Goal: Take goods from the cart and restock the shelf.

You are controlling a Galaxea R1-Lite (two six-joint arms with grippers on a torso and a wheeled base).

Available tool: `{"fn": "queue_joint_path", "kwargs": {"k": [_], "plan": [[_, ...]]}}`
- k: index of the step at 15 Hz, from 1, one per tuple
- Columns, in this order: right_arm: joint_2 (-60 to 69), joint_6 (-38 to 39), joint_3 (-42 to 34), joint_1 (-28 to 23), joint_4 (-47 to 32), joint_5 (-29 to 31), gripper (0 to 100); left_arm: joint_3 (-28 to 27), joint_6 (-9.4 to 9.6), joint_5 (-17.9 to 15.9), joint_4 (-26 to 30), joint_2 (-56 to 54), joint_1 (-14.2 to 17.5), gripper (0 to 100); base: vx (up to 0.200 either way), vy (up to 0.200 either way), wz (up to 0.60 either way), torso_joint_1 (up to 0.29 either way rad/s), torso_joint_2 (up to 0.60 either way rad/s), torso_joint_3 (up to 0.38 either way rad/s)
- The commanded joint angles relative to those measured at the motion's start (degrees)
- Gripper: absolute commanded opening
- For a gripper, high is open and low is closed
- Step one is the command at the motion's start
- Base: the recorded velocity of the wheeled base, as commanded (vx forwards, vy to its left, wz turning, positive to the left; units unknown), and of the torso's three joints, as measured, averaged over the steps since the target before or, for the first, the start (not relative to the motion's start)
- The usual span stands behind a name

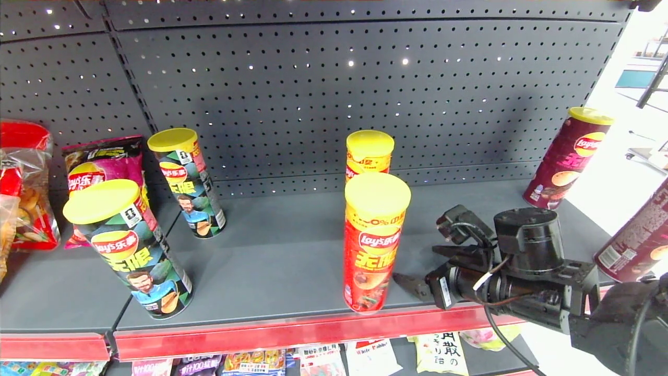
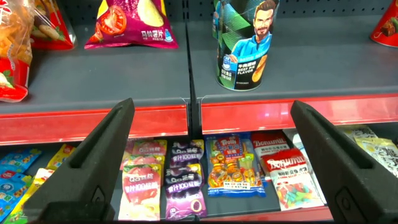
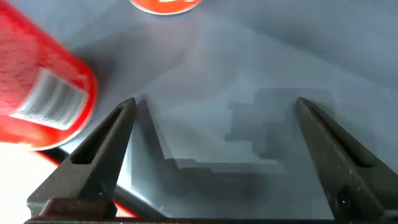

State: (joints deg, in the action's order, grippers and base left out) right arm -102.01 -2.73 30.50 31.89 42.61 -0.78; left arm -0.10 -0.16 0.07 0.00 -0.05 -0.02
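Red chip can (image 1: pixel 377 243) stands upright at the front edge of the grey shelf (image 1: pixel 282 271), just behind the red front rail (image 1: pixel 292 329). A second red can (image 1: pixel 369 152) stands directly behind it, near the perforated back panel (image 1: pixel 365 94). To the robot's left are two dark cans with yellow lids: the front dark can (image 1: pixel 128 250) near the rail and the rear dark can (image 1: pixel 189 185) nearer the panel, well apart from each other. A purple chip bag (image 1: pixel 102 167) and a red snack bag (image 1: pixel 23 183) occupy the far left of the shelf. A maroon can (image 1: pixel 568 156) stands at the right end, close to the panel. Another maroon can (image 1: pixel 639 237) shows tilted at the right picture edge; what carries it cannot be told. The right tool (image 1: pixel 425 267) sits low over the shelf front, just beside the red chip can on its right. Its fingers are spread wide and it has hold of nothing. The right wrist view shows bare shelf between the fingers, with the red chip can (image 3: pixel 43 93) outside one finger (image 3: pixel 99 155); contact cannot be confirmed. The left tool (image 2: pixel 212 107) is likewise spread wide and empty. It faces the rail below the front dark can (image 2: pixel 245 46), with sweet packets (image 2: pixel 224 168) on the lower shelf beneath.
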Motion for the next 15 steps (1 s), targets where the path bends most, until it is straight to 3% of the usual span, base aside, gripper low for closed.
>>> {"fn": "queue_joint_path", "kwargs": {"k": [1, 15], "plan": [[-0.1, 0.1, -0.2, 1.4, 0.0, 0.0, 100, 0.0, -0.02, 0.0, 0.0, 0.0, 0.0, 100, 0.0, 0.0, 0.0, 0.0, 0.0, 0.0], [-0.4, 0.0, 0.5, 4.7, 0.1, 0.2, 100, 0.0, -0.02, 0.0, 0.0, 0.0, 0.0, 100, 0.0, 0.0, 0.0, 0.0, 0.0, 0.0]]}}
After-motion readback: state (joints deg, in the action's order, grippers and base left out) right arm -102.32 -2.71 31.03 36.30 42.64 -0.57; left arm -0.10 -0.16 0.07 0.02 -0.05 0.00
